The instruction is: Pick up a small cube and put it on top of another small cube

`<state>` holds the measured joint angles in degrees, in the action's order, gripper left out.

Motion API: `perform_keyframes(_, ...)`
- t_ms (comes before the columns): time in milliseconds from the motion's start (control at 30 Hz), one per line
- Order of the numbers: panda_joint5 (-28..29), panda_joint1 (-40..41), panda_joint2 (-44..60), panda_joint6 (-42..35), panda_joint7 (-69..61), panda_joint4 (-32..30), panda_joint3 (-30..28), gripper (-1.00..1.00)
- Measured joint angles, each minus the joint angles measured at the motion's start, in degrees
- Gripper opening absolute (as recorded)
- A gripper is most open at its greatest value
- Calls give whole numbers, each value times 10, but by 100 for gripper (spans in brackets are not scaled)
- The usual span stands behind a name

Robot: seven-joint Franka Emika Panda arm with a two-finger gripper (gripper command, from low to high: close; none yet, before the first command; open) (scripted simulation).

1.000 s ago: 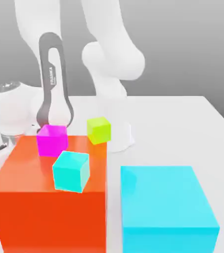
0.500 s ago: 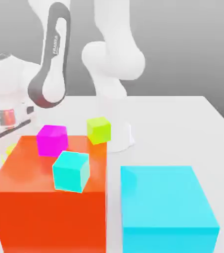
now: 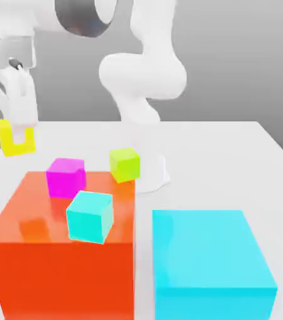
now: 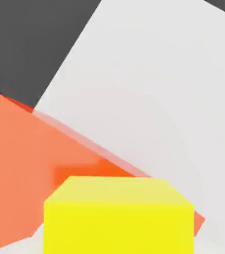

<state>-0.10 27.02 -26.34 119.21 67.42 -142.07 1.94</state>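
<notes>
The robot's arm (image 3: 145,59) is built of smooth, glossy white shells with rounded, bulbous joints, and it rises from a white cylindrical base (image 3: 153,172). Near the top of the exterior view one joint shows a dark grey ring-shaped band (image 3: 84,15) around its end. The gripper (image 3: 17,134) is white as well, with a blocky body, a small dark detail on its face and flat, pale fingers (image 3: 26,115).
</notes>
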Motion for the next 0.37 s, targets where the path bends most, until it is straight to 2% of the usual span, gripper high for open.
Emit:
perform_keyframes(67,-13,-21,-12,-25,-23,-11,9,-100)
perform_keyframes(167,-20,-27,7,25,-29,-52,15,-100)
perform_keyframes(200,-21,-27,15,49,-30,-67,17,100)
perform_keyframes(367,-21,-27,15,49,-30,-67,17,100)
